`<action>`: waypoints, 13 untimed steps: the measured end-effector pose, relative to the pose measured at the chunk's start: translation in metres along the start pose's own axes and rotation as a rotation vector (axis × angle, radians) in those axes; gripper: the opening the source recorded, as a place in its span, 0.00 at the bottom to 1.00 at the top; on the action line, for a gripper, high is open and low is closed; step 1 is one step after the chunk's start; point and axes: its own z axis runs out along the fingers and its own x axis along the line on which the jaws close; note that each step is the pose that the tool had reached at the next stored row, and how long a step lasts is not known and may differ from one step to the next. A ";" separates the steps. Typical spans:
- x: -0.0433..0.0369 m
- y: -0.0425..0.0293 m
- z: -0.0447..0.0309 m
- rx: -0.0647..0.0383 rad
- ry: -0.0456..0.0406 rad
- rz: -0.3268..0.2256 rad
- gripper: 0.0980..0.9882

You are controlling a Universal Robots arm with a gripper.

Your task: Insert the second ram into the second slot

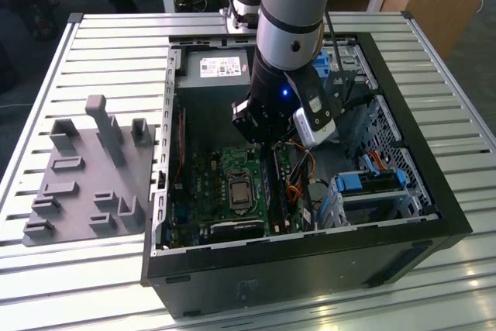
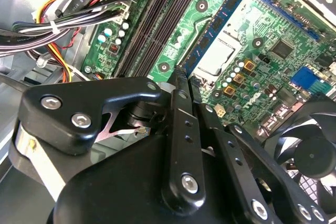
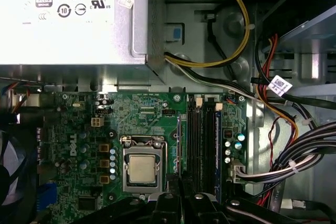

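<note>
My gripper (image 1: 267, 139) reaches down into the open computer case (image 1: 434, 191), over the green motherboard (image 1: 209, 184). In the second wrist view the black fingers (image 2: 181, 108) are shut on the second ram (image 2: 220, 24), a thin blue stick with dark chips that juts out from the fingertips over the board. The first wrist view shows the stick edge-on (image 3: 179, 145), between the processor socket (image 3: 143, 169) and the black memory slots (image 3: 202, 135), running parallel to them. I cannot tell whether it touches a slot. The slots (image 2: 157, 24) lie just beside the stick.
The grey power supply (image 3: 68, 19) fills the far end of the case. Bundled cables (image 3: 283, 166) run beside the slots. A black fan (image 2: 315, 150) sits near the socket. Drive bays with blue latches (image 1: 372, 184) stand on the exterior view's right, a grey parts fixture (image 1: 85, 176) on its left.
</note>
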 end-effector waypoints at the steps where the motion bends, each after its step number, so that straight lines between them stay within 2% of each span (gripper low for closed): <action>1: 0.0000 0.0000 0.0007 0.000 -0.0001 0.000 0.04; 13: -0.0004 -0.0001 0.0066 0.000 -0.0001 0.000 0.04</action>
